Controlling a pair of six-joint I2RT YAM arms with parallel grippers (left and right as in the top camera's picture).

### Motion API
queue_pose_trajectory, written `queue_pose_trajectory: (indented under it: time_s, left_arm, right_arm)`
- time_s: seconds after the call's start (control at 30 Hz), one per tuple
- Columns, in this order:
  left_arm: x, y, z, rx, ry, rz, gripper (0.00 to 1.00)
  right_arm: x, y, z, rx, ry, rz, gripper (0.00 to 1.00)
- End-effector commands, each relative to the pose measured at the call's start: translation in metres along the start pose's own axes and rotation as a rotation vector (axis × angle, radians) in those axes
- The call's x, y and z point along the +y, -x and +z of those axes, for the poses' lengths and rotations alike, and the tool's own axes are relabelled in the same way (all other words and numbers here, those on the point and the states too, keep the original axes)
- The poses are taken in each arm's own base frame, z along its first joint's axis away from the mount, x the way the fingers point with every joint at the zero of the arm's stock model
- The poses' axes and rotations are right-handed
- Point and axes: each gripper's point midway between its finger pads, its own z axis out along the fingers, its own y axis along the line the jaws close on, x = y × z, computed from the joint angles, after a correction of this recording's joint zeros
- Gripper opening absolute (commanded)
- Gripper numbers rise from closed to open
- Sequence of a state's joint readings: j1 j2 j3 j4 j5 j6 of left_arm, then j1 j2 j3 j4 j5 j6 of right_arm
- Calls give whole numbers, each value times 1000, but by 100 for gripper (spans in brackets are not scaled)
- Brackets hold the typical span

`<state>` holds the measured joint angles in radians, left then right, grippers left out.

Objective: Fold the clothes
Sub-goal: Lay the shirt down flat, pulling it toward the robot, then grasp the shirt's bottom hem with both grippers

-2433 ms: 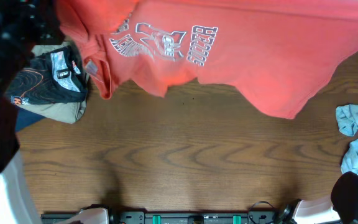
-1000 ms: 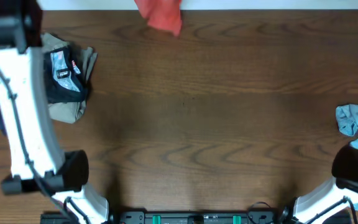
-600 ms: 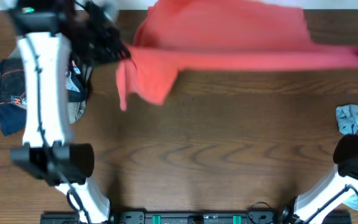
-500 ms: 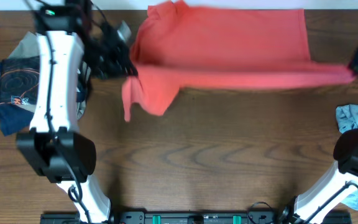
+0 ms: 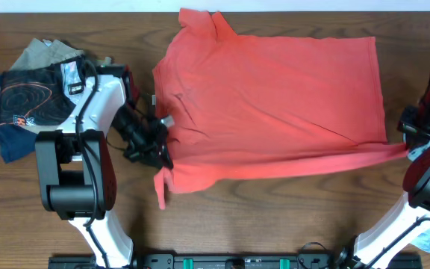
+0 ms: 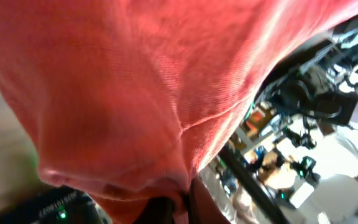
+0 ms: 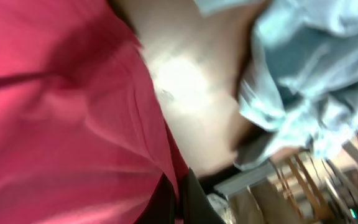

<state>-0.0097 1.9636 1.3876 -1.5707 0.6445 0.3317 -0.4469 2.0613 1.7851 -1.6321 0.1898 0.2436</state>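
Overhead: the shirt [image 5: 267,97] is being spread flat over the upper middle of the table [image 5: 275,224]. Its lower-left corner is being pinched by the left tool [image 5: 157,149], and its thin lower-right tail by the right tool [image 5: 411,142] at the right edge. The step is probably being done best if the hem is being drawn taut and lowered evenly, so that the drooping lower-left flap is being smoothed, not trapped. No lettering is being shown, and the right tool's jaws are being seen at the tail.

Left wrist: much of the frame is being filled by blurred red cloth, gathered into dark fingers that are being cut off at the bottom edge.

Right wrist: the shirt is being gripped at bottom centre. A blue cloth [image 7: 309,74] is being seen blurred at upper right, its shape unclear.
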Motion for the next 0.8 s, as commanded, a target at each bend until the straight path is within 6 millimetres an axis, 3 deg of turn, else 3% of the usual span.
queue_pose_trajectory:
  time_s: [0.0,0.2,0.4,0.53,0.77]
  left_arm:
    - [-3,-14,-1,-12,12,61,6]
    - [-4,-2,-10,-114,39,121,6]
    - [2,44,-41,-335,53,76,6]
    - [-13,78,-67,-503,-42,110,7]
    - [-35,128,-97,-716,-98,198,7]
  right_arm:
    - [-20,-3,-6,-23,-72,77,1]
    - [-7,6,-11,-79,-7,73,1]
    - [39,39,-21,-209,202,-10,1]
    - [64,60,-34,-304,316,-37,1]
    - [74,85,-47,-420,368,-38,1]
